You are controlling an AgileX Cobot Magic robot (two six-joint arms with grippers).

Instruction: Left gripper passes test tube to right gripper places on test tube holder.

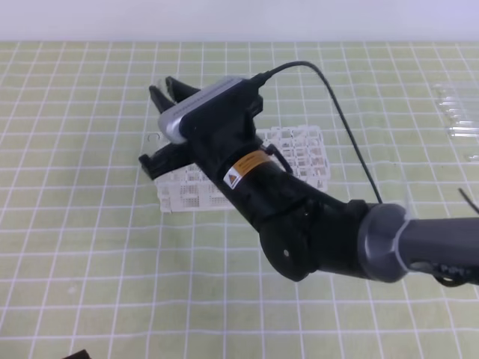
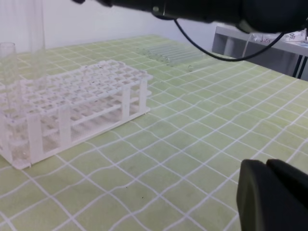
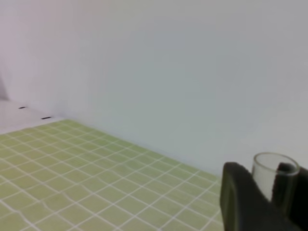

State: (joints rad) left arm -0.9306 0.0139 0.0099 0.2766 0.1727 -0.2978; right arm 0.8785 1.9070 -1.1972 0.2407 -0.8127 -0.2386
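Where the right gripper point(image 3: 269, 192) is seen from its wrist, the test tube point(image 3: 275, 175) is clamped upright between its fingers. Whether the left gripper point(image 2: 274, 195) is parted cannot be told.

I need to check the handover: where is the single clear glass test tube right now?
The clear glass test tube stands between the black fingers of the right tool, its open rim visible at the right wrist view's lower right; overhead, that tool hovers over the white lattice rack.

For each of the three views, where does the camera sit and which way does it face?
Exterior high: above the table, looking down at the right gripper over the test tube holder.
Left wrist: low, facing the holder; a left gripper finger shows.
Right wrist: facing the wall; fingers flank the test tube.
Shared: the first two both show the holder.
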